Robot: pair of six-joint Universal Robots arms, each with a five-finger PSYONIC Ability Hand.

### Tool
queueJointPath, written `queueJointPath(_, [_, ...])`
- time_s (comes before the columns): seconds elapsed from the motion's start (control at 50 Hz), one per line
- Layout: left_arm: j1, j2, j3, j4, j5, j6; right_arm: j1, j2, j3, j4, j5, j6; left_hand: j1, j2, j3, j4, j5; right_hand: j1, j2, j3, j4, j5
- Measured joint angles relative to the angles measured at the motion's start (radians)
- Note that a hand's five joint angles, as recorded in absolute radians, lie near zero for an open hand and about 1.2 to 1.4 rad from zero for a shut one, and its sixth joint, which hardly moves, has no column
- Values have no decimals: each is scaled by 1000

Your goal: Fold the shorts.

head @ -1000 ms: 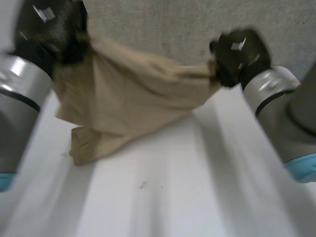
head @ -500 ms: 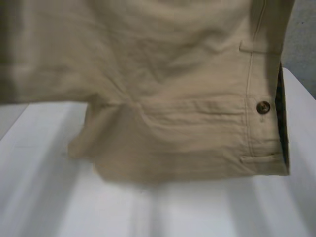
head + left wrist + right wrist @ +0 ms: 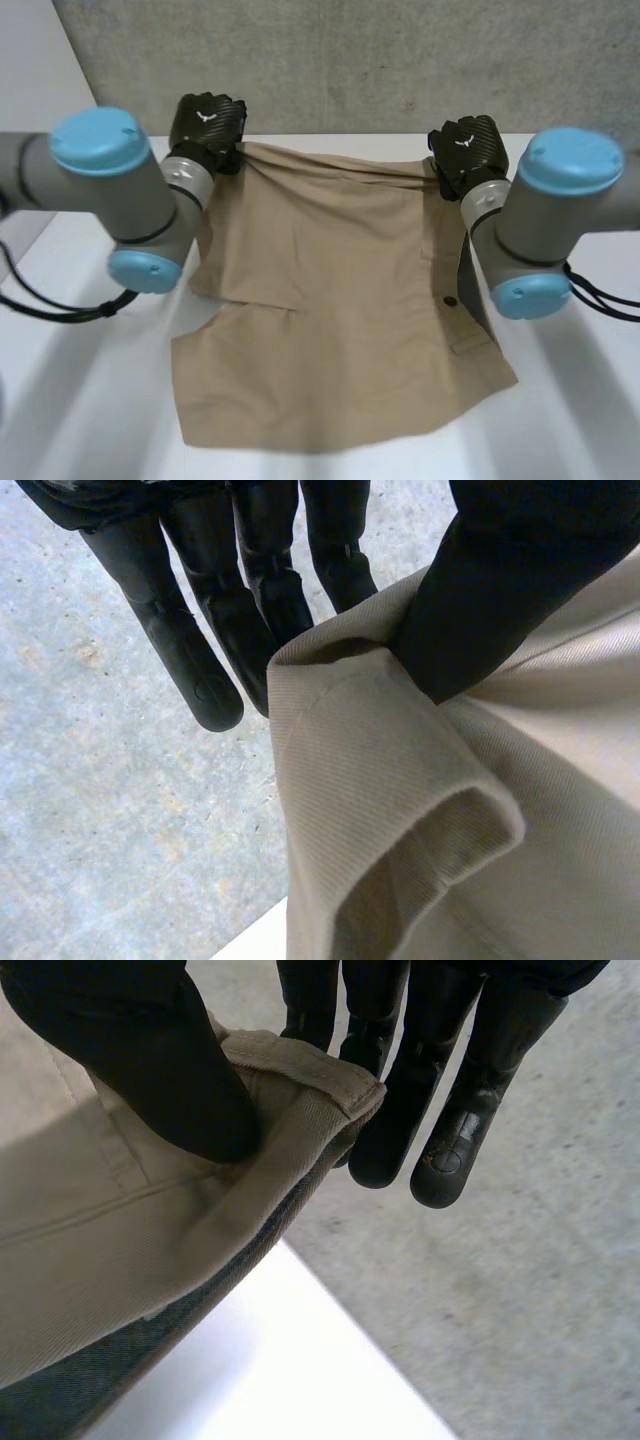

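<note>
We pinch the shorts (image 3: 330, 320) by two corners at the table's (image 3: 80, 400) far edge, thumb against fingers in left hand (image 3: 205, 125) and right hand (image 3: 465, 145) alike, the rest spread toward the near edge; a taut, level edge should fold cleanest.

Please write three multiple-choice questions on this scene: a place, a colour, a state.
1. Where on the shorts is the left hand? A. a far corner B. the middle C. the near hem
2. What colour are the shorts? A. blue B. beige C. red
3. What is the right hand doing? A. lying open B. curled, empty C. pinching the shorts
Key: 1 A, the head view shows it at a far corner; 2 B, beige in all views; 3 C, its thumb presses the shorts against its fingers.
</note>
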Motion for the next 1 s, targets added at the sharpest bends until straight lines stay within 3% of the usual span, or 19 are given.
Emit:
queueJointPath(0.1, [1, -128, 113, 52, 2, 0, 0, 91, -22, -170, 10, -81, 0, -9, -7, -11, 0, -43, -74, -70, -72, -59])
queueJointPath(0.12, [1, -163, 145, 75, 3, 0, 0, 109, -29, -198, 10, -100, 0, -17, -11, -20, 0, -397, -482, -470, -473, -440])
queueJointPath(0.14, [1, -169, 151, 81, 3, 1, 0, 126, -37, -222, 10, -118, 0, -17, -11, -20, 0, -443, -544, -541, -544, -513])
queueJointPath(0.16, [1, -190, 169, 109, 3, 1, 1, 148, -49, -243, 8, -140, -150, -157, -148, -163, -125, -635, -765, -778, -781, -750])
queueJointPath(0.18, [1, -196, 174, 123, 3, 2, 1, 154, -53, -247, 7, -147, -244, -261, -230, -247, -207, -679, -834, -837, -839, -806])
queueJointPath(0.22, [1, -209, 185, 170, 4, 7, 2, 167, -66, -250, 4, -164, -713, -674, -638, -665, -624, -757, -929, -953, -949, -908])
queueJointPath(0.24, [2, -210, 186, 182, 4, 9, 2, 168, -68, -248, 3, -166, -713, -674, -638, -665, -624, -757, -929, -953, -949, -908])
queueJointPath(0.26, [1, -211, 187, 194, 4, 12, 2, 166, -69, -244, 3, -168, -854, -828, -814, -842, -787, -768, -950, -973, -961, -918])
queueJointPath(0.3, [0, -205, 184, 229, 4, 26, 3, 147, -67, -223, 0, -165, -903, -953, -942, -963, -896, -769, -953, -975, -961, -919])
queueJointPath(0.44, [-8, -103, 83, 234, -2, 55, -11, -2, 6, -117, -44, -73, -903, -970, -955, -975, -901, -769, -953, -975, -961, -919])
queueJointPath(0.52, [-14, 22, -56, 191, -5, 57, -40, -115, 66, 13, -144, -21, -902, -970, -955, -975, -900, -769, -953, -975, -961, -919])
queueJointPath(0.54, [-20, 90, -133, 159, -5, 56, -56, -166, 94, 93, -207, -7, -894, -964, -952, -970, -895, -769, -953, -975, -961, -919])
queueJointPath(0.56, [-20, 90, -133, 159, -5, 56, -56, -166, 94, 93, -207, -7, -894, -964, -952, -970, -895, -769, -953, -975, -961, -919])
queueJointPath(0.64, [-47, 272, -354, 29, -7, 47, -116, -287, 179, 329, -382, -1, -893, -963, -952, -969, -895, -769, -953, -975, -961, -919])
queueJointPath(0.7, [-59, 335, -435, -31, -8, 39, -136, -311, 203, 380, -416, -4, -893, -961, -952, -969, -895, -769, -953, -975, -961, -919])
queueJointPath(0.8, [-90, 502, -665, -197, -8, -30, -232, -383, 329, 513, -521, -71, -810, -889, -883, -895, -818, -762, -930, -948, -953, -912])
queueJointPath(0.9, [-123, 600, -806, -269, -8, -112, -305, -408, 464, 542, -593, -200, -724, -805, -800, -808, -732, -609, -753, -766, -772, -752])
queueJointPath(0.94, [-142, 640, -866, -287, -7, -152, -338, -411, 529, 543, -620, -268, -522, -613, -604, -612, -540, -582, -726, -735, -738, -723])
queueJointPath(1.0, [-168, 679, -937, -302, -8, -196, -377, -410, 623, 539, -651, -358, -444, -528, -521, -530, -461, -575, -720, -726, -727, -713])
